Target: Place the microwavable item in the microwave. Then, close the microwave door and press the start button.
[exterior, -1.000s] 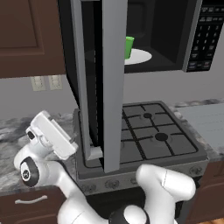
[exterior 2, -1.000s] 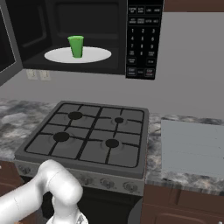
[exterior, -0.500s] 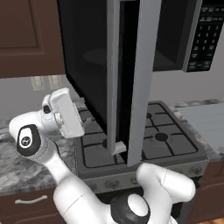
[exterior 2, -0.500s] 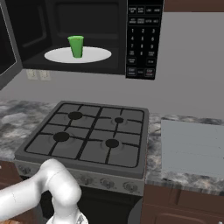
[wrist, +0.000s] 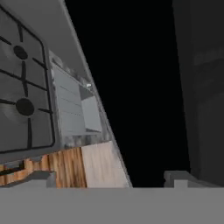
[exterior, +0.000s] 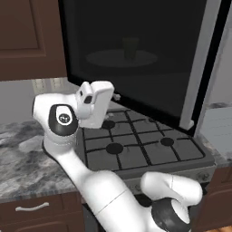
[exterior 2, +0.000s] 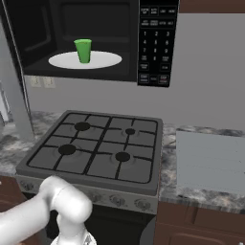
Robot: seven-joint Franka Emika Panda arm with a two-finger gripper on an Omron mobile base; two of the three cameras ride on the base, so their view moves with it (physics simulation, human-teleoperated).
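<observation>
The cup (exterior 2: 83, 50) stands upright on the white plate (exterior 2: 103, 61) inside the microwave (exterior 2: 119, 43), seen dimly through the door's glass in the left base view. So the placing looks done, and the door (exterior: 136, 59) is the thing to handle now. It stands partly swung in, with its grey free edge (exterior: 199, 77) out over the stove (exterior: 136, 145).

The tool (wrist: 111, 177) hangs beside the door's outer face, over the left of the stove, its two tips spread wide with nothing between them. It holds nothing.

The door is likely stiff, broad and hinged, so it should swing freely under a light push and needs no pinch. The glass face is smooth and could let the tips slide, so I would press flat, toward the free edge, far from the hinge, where least force turns it. A hard shove might slam it and jolt the cup, which is light, narrow-footed and carries liquid. The keypad (exterior 2: 154, 43) waits at the right for the start press.
</observation>
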